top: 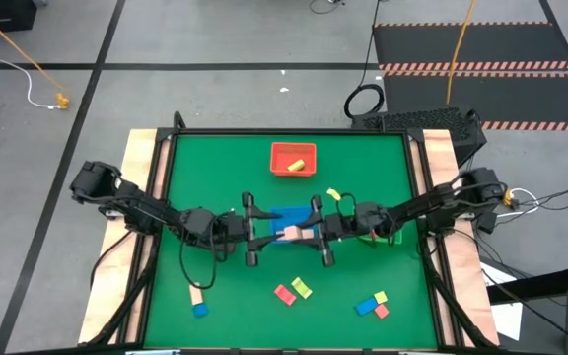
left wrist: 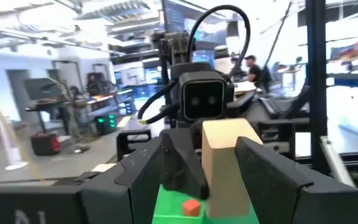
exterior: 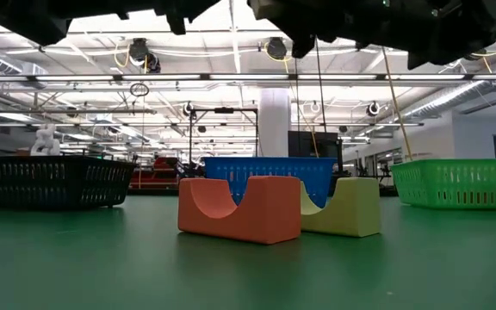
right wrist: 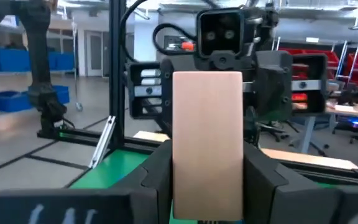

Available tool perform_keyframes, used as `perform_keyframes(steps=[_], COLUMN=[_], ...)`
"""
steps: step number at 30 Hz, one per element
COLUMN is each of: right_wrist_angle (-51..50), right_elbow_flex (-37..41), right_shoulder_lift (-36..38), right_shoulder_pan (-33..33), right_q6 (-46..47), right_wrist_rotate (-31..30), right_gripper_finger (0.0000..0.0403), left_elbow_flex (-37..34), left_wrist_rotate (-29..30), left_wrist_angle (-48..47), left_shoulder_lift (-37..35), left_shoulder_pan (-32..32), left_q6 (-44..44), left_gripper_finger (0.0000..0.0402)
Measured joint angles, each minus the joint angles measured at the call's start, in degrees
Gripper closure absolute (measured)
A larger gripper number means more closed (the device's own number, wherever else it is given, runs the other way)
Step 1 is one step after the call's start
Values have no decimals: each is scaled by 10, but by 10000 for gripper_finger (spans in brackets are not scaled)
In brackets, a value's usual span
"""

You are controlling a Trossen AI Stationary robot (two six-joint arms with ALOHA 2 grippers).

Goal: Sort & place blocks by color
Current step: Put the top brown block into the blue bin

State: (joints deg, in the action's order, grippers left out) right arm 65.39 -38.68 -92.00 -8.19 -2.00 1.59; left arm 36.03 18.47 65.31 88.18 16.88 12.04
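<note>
A pale tan bar block is held in the air between my two grippers, above the blue tray at the table's middle. My left gripper comes at it from the table's left and my right gripper from the right. The right one is shut on one end of the bar; the left one is still part open around the other. The bar also shows in the left wrist view and the right wrist view. Other small blocks lie loose on the green table. My left gripper has the tan bar's left end between its two fingers, coming level from the table's left. The bar is lifted clear of the table and the tray. My right gripper pinches the bar's right end between its two fingers, coming level from the table's right, facing my left gripper. The bar stands clear of everything below.
A red tray with a yellow block stands at the far middle, and a green tray under my right arm. Loose blocks lie near the front: tan and blue, red and yellow, blue, yellow and red. A yellow tag on my right arm's cable shows by the blue tray.
</note>
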Motion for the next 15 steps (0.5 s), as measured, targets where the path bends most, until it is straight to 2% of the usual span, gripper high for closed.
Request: perform_keyframes(steps=[2, 9, 15], right_wrist_angle=[0, 3, 4], right_elbow_flex=[-7, -18, -20], right_shoulder_lift=[-6, -6, -4], right_shoulder_pan=[1, -6, -5], right_q6=[-9, -21, -17], right_wrist_rotate=[19, 12, -47], right_gripper_finger=[292, 292, 292], left_elbow_flex=[0, 2, 2], left_wrist_rotate=[-3, -6, -6], left_wrist_angle=[-2, -7, -10], left_shoulder_lift=[1, 1, 2], left_shoulder_pan=[0, 13, 30], left_q6=[-16, -11, 14], left_gripper_finger=[192, 192, 192])
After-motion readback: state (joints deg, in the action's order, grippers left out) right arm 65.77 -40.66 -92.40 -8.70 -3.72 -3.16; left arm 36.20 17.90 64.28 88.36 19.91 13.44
